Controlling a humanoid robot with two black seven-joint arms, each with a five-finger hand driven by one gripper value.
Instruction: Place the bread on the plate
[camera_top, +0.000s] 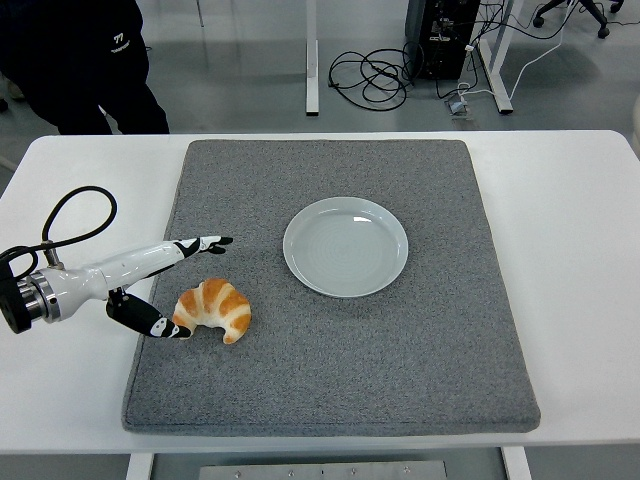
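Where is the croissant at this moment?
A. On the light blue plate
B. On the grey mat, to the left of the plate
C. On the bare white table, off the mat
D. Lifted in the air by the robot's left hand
B: the croissant lies on the grey mat, left of the empty plate, with the open left hand around its left end and not yet closed on it.

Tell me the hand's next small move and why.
Probably close the left hand around the croissant. Its fingers are spread above the bread and its thumb sits at the bread's left end, so the hand brackets it without gripping. The plate lies empty up and to the right.
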